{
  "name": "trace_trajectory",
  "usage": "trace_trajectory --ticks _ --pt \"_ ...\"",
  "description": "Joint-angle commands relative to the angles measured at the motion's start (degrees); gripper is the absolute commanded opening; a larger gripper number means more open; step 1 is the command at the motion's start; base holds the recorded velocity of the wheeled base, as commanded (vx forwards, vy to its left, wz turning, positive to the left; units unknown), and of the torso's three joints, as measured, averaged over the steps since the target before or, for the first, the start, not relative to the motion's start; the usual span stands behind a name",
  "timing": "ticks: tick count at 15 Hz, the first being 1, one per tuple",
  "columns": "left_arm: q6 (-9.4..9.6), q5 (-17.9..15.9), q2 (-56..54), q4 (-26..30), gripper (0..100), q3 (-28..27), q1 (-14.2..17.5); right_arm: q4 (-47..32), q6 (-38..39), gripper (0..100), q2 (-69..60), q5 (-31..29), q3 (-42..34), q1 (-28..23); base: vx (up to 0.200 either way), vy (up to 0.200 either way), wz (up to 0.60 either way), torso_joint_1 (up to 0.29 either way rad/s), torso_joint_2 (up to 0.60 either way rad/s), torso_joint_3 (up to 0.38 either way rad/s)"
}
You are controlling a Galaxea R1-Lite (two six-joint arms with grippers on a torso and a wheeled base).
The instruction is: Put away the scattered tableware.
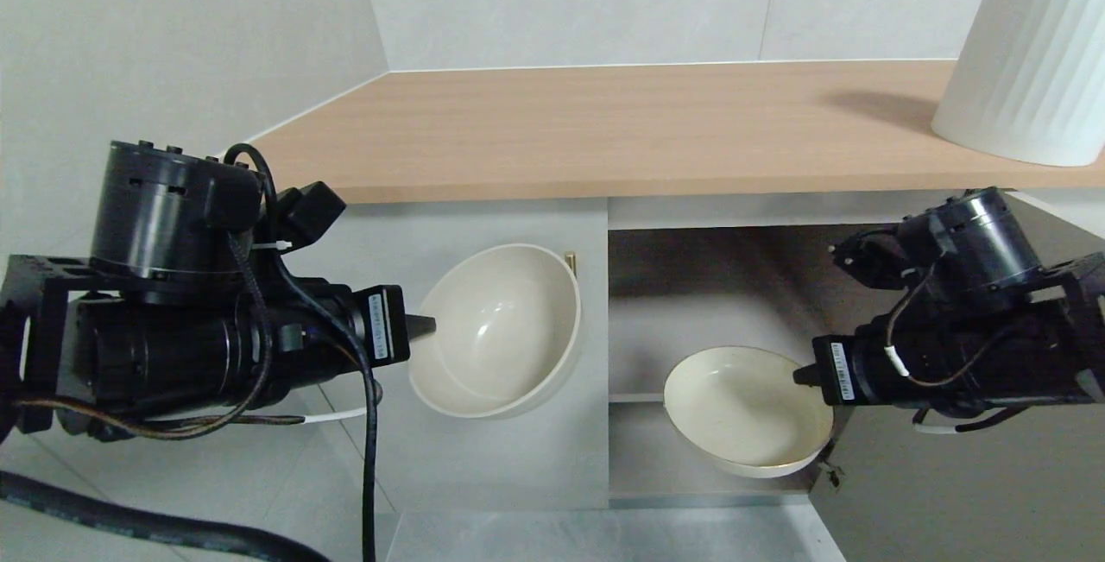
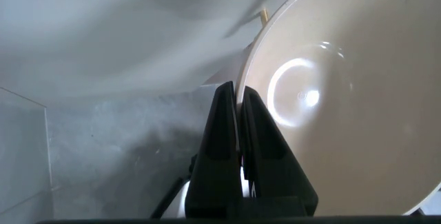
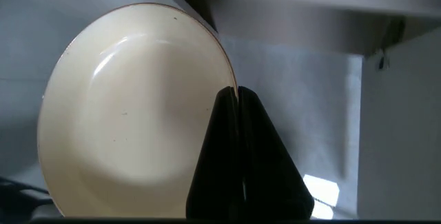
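While both arms hang below the front edge of a light wooden worktop [image 1: 604, 130], each one holds a piece of cream tableware by its rim. On the robot's left, the left gripper [image 1: 423, 326] has its jaws clamped together on the thin rim of a deep, round, cream ceramic bowl [image 1: 501, 329]. The bowl is tipped so its hollow faces up and toward the camera, and it is held in front of a closed pale grey cabinet door [image 1: 483, 458], just beside a small brass knob [image 1: 570, 262]. On the robot's right, the right gripper [image 1: 803, 375] has its jaws pinched shut on the rim of a shallow, round, cream dish [image 1: 738, 407]. The dish is tilted and held directly in front of an open cupboard compartment [image 1: 708, 286], with the edge of an inner shelf [image 1: 634, 398] just beside it. Each piece extends inward from its jaws toward the middle of the scene, so the two rims point at one another but stay well apart. The opening lies straight behind the dish, while from the bowl it lies off to the robot's right, past the edge of the closed door. The right arm therefore looks better placed to stow its piece first. A tall white ribbed container [image 1: 1027, 61] stands on the worktop's far right, away from both arms.
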State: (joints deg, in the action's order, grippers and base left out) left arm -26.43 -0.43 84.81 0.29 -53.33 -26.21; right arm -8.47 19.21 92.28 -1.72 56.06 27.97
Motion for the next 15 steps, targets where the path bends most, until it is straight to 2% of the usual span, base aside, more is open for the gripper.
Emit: trace_trajectory --ticks 1,4,7,12,15 --pt "-0.03 -0.01 0.44 0.06 0 -0.02 0.02 0.74 0.12 0 8.79 -0.48 0.27 -0.02 0.000 0.000 0.00 0.000 0.00 0.000" --pt "-0.03 -0.10 1.76 0.67 0 0.07 0.02 7.51 0.56 0 16.53 -3.82 -0.08 -0.19 0.000 0.000 0.00 0.000 0.00 0.000" --pt "-0.03 -0.10 2.64 1.11 0 -0.02 -0.07 20.60 3.55 0 25.49 -7.95 -1.31 -0.63 0.000 0.000 0.00 0.000 0.00 0.000" --pt "-0.03 -0.19 3.17 1.20 0 -0.02 -0.16 32.82 4.25 0 33.66 -8.92 -0.78 -4.67 0.000 0.000 0.00 0.000 0.00 0.000" --pt "-0.20 -0.10 4.05 1.11 0 -0.02 -0.60 44.60 4.08 0 39.29 -14.54 -0.17 -7.57 0.000 0.000 0.00 0.000 0.00 0.000"
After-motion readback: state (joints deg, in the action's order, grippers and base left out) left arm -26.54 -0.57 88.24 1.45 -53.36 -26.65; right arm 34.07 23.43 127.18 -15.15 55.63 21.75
